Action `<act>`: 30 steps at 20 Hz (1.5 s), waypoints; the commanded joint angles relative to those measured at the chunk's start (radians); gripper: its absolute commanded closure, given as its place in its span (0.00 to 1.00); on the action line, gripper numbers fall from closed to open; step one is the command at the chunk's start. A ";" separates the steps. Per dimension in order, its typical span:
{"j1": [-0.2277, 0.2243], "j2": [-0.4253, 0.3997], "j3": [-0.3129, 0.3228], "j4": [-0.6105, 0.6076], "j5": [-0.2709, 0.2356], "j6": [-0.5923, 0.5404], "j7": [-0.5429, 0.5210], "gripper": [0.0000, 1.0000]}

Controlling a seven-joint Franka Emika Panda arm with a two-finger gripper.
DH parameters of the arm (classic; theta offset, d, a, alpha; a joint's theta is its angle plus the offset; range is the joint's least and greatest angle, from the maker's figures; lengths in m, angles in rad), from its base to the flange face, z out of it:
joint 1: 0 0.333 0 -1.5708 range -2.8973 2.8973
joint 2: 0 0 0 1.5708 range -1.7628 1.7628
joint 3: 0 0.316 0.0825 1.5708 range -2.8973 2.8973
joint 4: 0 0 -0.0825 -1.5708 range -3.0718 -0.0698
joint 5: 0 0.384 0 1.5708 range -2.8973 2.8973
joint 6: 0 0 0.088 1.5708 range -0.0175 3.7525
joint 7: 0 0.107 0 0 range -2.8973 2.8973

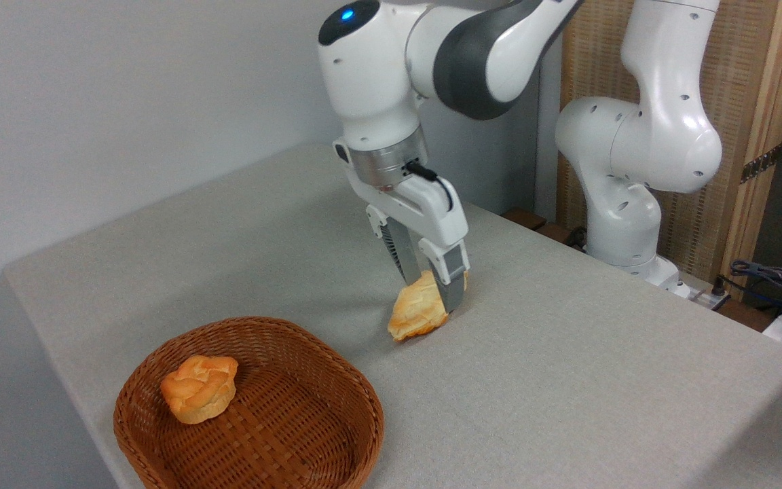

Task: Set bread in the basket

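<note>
The bread (418, 311), a pale golden loaf with browner edges, sits tilted near the middle of the table with its lower tip touching or just above the cloth. My gripper (437, 293) reaches down from above and is open around its upper half; the front finger hides part of the loaf. The basket (357, 387), shallow brown wicker, stands at the table's front left, well apart from the gripper.
A small round orange-golden bun (199, 388) lies in the left part of the basket. The arm's white base (625, 224) stands at the table's far right edge. Cables (771, 275) lie at the far right. A wall runs behind the grey table (567, 380).
</note>
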 commanded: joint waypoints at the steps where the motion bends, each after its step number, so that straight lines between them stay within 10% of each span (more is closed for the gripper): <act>1: 0.009 0.019 -0.029 0.000 -0.003 0.036 -0.025 0.00; 6: 0.008 0.024 -0.031 -0.002 -0.003 0.061 -0.025 0.05; 11: 0.008 0.036 -0.033 -0.002 -0.005 0.073 -0.025 0.64; 25: -0.017 0.041 -0.045 -0.002 -0.005 0.059 -0.025 0.76; 30: -0.021 0.039 -0.045 0.000 -0.005 0.057 -0.026 0.95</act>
